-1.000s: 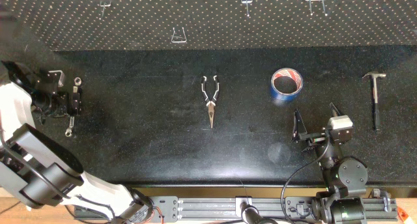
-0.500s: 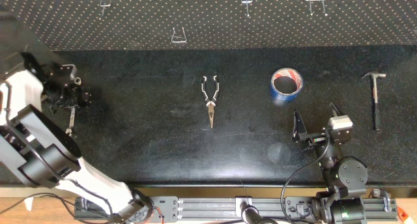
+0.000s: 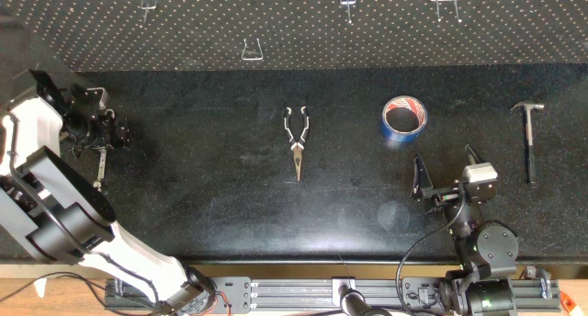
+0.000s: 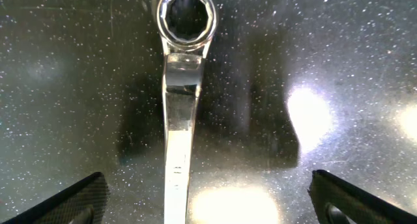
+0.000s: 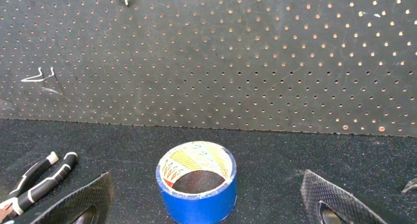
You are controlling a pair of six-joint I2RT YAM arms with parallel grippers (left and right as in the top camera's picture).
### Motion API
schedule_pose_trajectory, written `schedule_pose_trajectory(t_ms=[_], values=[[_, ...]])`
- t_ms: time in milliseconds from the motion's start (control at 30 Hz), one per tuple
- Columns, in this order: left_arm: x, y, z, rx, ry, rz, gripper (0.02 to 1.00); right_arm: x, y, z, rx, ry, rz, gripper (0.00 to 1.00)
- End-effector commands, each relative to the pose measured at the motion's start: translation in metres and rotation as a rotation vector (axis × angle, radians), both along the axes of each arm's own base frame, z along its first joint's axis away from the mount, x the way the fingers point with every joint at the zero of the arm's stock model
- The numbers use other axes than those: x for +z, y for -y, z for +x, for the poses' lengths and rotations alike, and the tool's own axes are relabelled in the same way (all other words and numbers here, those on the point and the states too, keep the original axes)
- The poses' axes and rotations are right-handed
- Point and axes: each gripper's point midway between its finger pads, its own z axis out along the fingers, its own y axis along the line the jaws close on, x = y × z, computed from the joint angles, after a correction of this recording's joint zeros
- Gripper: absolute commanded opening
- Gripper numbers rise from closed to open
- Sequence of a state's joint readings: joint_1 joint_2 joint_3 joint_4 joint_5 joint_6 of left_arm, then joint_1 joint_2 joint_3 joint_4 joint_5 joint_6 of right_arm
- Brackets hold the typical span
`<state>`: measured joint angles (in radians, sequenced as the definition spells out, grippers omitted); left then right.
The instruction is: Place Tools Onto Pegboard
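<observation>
A silver wrench (image 4: 179, 113) lies flat on the black speckled table, its ring end (image 4: 186, 15) away from my wrist. My left gripper (image 4: 208, 198) hovers open right over its shaft, one finger on each side; from above that gripper (image 3: 92, 132) is at the far left with the wrench (image 3: 97, 172) under it. Pliers (image 3: 296, 140) with white handles lie mid-table. A blue tape roll (image 5: 196, 180) stands in front of my open right gripper (image 5: 208, 204), which sits at the front right (image 3: 447, 174). A hammer (image 3: 528, 141) lies at the far right. The pegboard (image 3: 303, 22) has several hooks.
Metal hooks (image 3: 252, 50) hang on the pegboard along the back edge. The pliers' handles (image 5: 36, 178) show beside the tape in the right wrist view. Bare black tabletop (image 3: 202, 178) stretches between the wrench and the pliers.
My left gripper has swung toward the back and turned over the wrench at the far left. The right arm and the other tools have not moved.
</observation>
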<state>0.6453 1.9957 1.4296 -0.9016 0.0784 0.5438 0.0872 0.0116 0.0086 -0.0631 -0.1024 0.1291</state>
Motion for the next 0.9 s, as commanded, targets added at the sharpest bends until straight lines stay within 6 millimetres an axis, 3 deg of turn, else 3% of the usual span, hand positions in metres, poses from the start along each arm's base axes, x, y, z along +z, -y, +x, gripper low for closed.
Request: schedule_pose_trajectory(t_ms=[33, 900], values=[[-0.005, -0.007, 0.001, 0.017, -0.016, 0.014, 0.996, -0.001, 0.000, 0.000, -0.003, 0.004, -0.011, 0.943], [-0.017, -0.013, -0.004, -0.021, -0.043, 0.022, 0.980, -0.001, 0.000, 0.000, -0.003, 0.005, -0.010, 0.945]])
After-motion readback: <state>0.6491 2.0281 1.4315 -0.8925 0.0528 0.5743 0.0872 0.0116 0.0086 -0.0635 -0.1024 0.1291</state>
